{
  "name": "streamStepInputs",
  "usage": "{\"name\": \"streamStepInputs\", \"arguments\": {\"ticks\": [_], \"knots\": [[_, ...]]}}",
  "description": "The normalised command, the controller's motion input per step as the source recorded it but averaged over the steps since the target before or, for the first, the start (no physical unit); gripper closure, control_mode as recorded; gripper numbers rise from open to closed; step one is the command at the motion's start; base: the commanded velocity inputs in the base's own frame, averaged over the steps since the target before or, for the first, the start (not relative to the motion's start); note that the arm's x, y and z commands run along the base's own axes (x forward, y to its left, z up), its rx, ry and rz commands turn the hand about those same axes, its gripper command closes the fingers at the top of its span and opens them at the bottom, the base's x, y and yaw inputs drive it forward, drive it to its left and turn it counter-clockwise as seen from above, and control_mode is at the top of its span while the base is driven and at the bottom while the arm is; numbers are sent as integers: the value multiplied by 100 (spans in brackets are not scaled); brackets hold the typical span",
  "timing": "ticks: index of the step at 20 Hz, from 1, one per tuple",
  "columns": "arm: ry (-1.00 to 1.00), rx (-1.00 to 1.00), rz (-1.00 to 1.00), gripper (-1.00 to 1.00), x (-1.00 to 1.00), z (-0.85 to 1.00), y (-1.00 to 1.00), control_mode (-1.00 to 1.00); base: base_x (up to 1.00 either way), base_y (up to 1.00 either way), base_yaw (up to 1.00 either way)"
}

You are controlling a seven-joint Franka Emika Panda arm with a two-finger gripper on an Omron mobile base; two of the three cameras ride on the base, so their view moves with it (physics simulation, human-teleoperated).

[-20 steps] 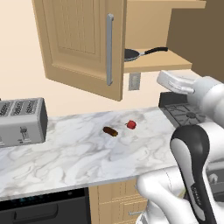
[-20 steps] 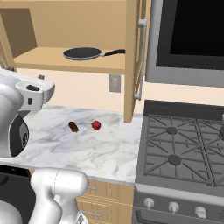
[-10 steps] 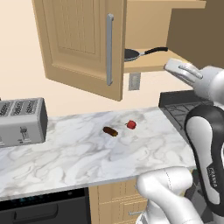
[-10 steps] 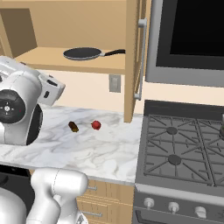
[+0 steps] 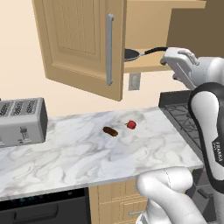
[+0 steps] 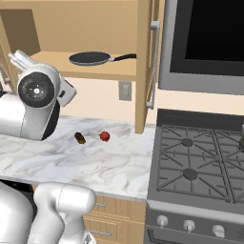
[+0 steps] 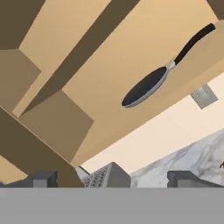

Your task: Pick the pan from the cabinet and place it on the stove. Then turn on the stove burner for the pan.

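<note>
The dark pan is lying flat on the open cabinet's shelf, handle pointing toward 3 o'clock; the stove is sitting at 4 o'clock.

1. One pan lies on the cabinet shelf.
2. One cabinet stands open above the desk, with two door handles visible: one left of the pan, one right of it.
3. One stove sits right of the desk, showing three front knobs.
4. One toaster stands on the desk's left end.
5. Two small items lie on the desk below the pan: one red, one brown.
6. One wall outlet sits under the shelf.
</note>
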Motion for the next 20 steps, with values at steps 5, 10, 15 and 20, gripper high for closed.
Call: {"name": "streamStepInputs", "arguments": {"ticks": [5, 10, 15, 20], "knots": [[12, 9, 2, -100, 26, -21, 20, -100, 0, 0, 0], [10, 3, 0, -100, 24, -31, 49, -100, 0, 0, 0], [11, 3, 2, -100, 36, -23, 34, -100, 0, 0, 0], [11, 6, 11, -100, 45, -17, 8, -100, 0, 0, 0]]}}
